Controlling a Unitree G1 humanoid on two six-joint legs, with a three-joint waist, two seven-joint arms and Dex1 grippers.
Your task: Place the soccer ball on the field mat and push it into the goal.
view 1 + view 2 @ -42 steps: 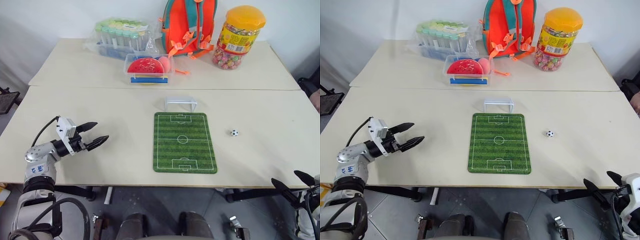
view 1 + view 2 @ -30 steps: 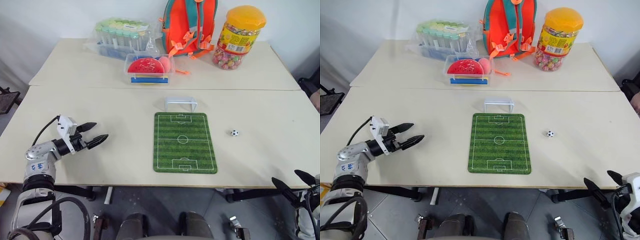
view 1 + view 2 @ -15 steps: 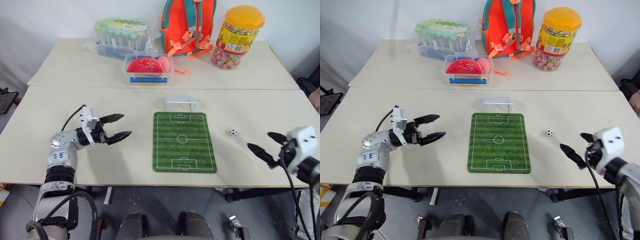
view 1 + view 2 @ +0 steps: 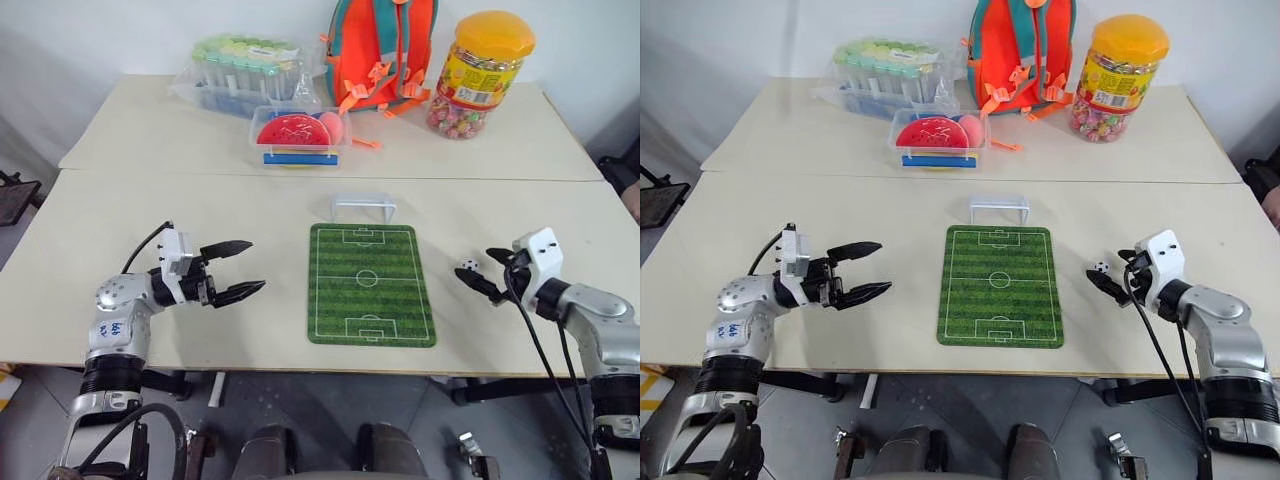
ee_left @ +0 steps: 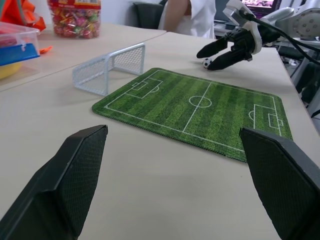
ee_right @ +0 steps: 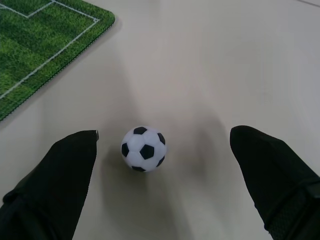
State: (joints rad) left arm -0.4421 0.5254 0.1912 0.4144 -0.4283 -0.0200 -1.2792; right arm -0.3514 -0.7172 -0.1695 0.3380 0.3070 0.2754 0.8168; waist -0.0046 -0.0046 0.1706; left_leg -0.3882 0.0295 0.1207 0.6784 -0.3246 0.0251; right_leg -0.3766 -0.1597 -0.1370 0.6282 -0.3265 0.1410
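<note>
Black fingers of the left gripper (image 4: pixel 240 269) stand spread and empty over the table (image 4: pixel 260 200), left of the mat (image 4: pixel 370 285). Green and striped, the mat lies flat, the goal (image 4: pixel 363 206) just beyond its far edge. Right of the mat, the ball (image 6: pixel 143 148) sits on the bare table between the right gripper's (image 4: pixel 484 270) wide-open fingers, untouched.
</note>
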